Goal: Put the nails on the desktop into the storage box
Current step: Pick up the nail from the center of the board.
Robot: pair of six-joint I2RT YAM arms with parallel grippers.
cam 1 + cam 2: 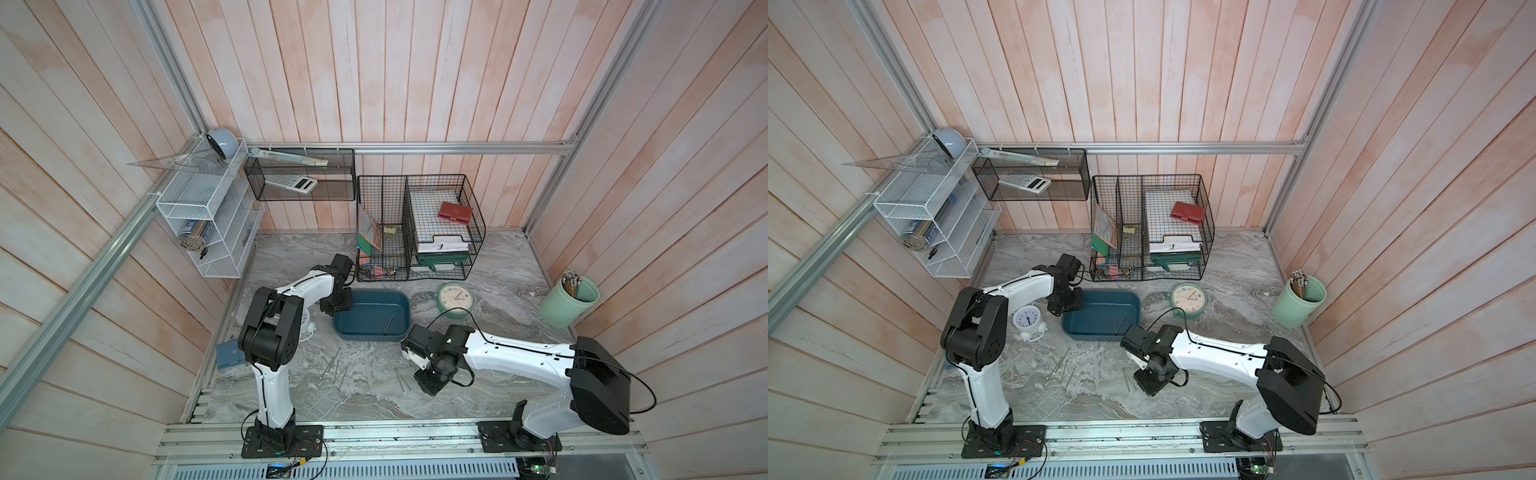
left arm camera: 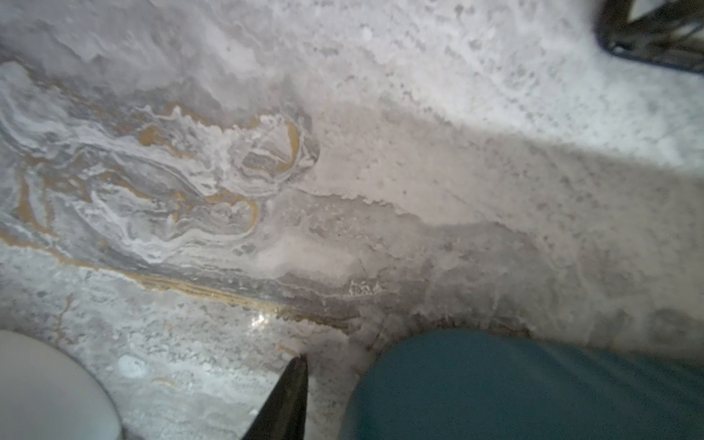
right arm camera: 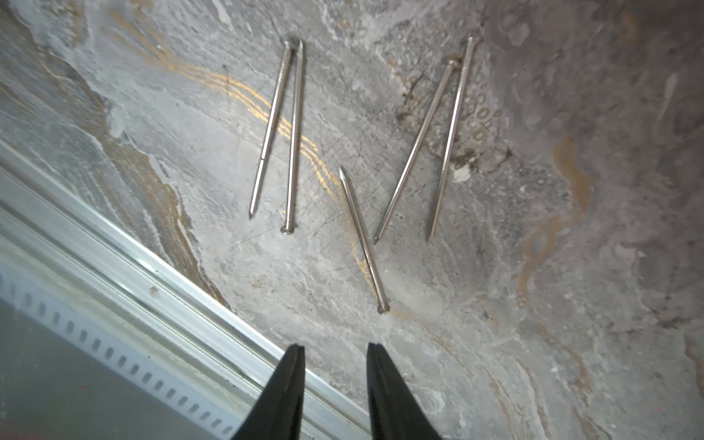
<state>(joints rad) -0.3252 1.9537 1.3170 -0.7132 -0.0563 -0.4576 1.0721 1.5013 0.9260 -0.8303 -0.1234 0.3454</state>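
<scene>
The teal storage box [image 1: 365, 316] sits mid-desktop [image 1: 519, 374] with two nails [image 1: 386, 325] lying inside it. Several more nails [image 1: 334, 368] lie loose in front of the box, and a pair [image 1: 402, 379] lies by the right arm's wrist. In the right wrist view, several nails [image 3: 364, 240] lie scattered just ahead of my right gripper [image 3: 337, 347], which is open with nothing between its fingers. My left gripper [image 1: 336, 309] is at the box's left end. The left wrist view shows one black finger [image 2: 299, 381] beside the box's blurred edge [image 2: 533, 388]; the other finger is hidden.
A green round clock [image 1: 455, 300] lies just right of the box and a white alarm clock [image 1: 1027, 321] stands to its left. A black wire organiser [image 1: 419, 228] stands behind, and a pale green cup of pencils [image 1: 569, 305] at far right. A metal rail [image 1: 374, 432] borders the front.
</scene>
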